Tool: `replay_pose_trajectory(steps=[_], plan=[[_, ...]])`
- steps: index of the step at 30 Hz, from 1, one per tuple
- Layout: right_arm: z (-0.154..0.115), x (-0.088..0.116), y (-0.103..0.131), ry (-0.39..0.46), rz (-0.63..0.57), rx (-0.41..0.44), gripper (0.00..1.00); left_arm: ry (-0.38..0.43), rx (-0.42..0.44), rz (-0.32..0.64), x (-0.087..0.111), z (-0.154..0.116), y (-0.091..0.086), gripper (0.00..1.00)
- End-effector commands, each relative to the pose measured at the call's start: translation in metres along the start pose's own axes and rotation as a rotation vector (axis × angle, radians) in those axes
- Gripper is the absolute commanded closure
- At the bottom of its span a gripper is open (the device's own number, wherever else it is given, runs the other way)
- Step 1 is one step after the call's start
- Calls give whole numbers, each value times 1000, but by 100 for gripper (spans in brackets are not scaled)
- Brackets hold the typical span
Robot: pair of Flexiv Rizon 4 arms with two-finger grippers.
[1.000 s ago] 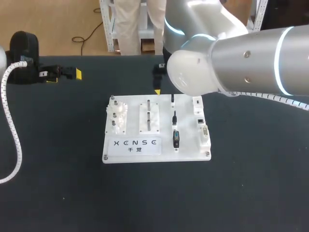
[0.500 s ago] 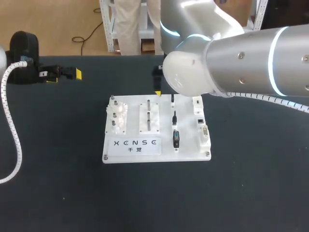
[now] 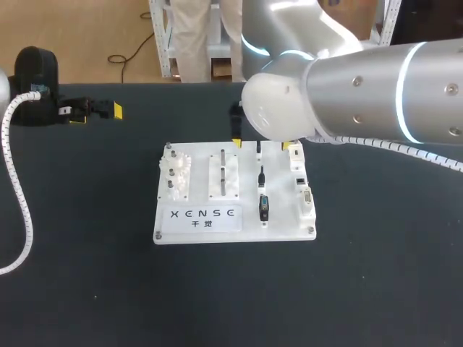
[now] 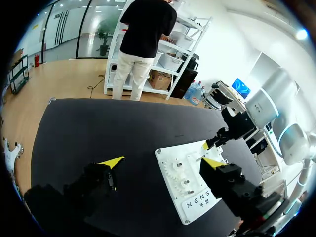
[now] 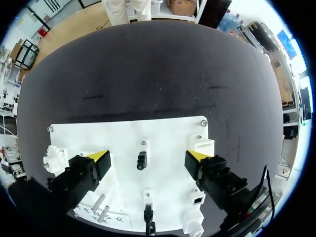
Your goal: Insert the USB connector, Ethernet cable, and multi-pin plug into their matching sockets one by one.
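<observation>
Overhead | right arm hides board rear edge | right fingers spread

Board rear (behind R arm)

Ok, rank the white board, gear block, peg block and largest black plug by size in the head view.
White board; then peg block and gear block, too alike to separate; black plug smallest.

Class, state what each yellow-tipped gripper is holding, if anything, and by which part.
Nothing is held. Both are open: the left gripper empty, the right gripper above the small black plug on the white board.
</observation>
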State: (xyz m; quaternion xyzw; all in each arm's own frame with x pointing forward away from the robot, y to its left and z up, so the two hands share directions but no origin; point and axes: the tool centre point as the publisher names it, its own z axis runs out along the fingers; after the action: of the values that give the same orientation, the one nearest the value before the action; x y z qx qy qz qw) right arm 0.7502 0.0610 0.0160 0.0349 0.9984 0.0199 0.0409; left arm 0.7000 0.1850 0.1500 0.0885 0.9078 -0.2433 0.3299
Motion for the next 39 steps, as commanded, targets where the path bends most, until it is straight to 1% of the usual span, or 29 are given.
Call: replay_pose_trajectory(steps=[1,2,5,6,10,22,25,28,32,33,39], plan=[[1,-1,2,6,-1,1,39,0,0,0,0,0,0,0],[1,-1,2,6,-2,1,52,0,0,0,0,0,0,0],[2,-1,3,7,-1,0,63,0,0,0,0,0,0,0],[2,-1,3,7,-1,0,65,0,0,0,0,0,0,0],[2,-1,4,9,-1,-3,70,0,0,0,0,0,0,0],[3,0,4,12,-1,-4,71,0,0,0,0,0,0,0],[3,1,4,13,1,-5,73,0,0,0,0,0,0,0],[4,1,3,12,6,-7,77,0,0,0,0,0,0,0],[3,1,2,12,10,-12,93,0,0,0,0,0,0,0],[3,2,2,12,10,-13,100,0,0,0,0,0,0,0],[0,1,1,6,11,-16,100,0,0,0,0,0,0,0]])
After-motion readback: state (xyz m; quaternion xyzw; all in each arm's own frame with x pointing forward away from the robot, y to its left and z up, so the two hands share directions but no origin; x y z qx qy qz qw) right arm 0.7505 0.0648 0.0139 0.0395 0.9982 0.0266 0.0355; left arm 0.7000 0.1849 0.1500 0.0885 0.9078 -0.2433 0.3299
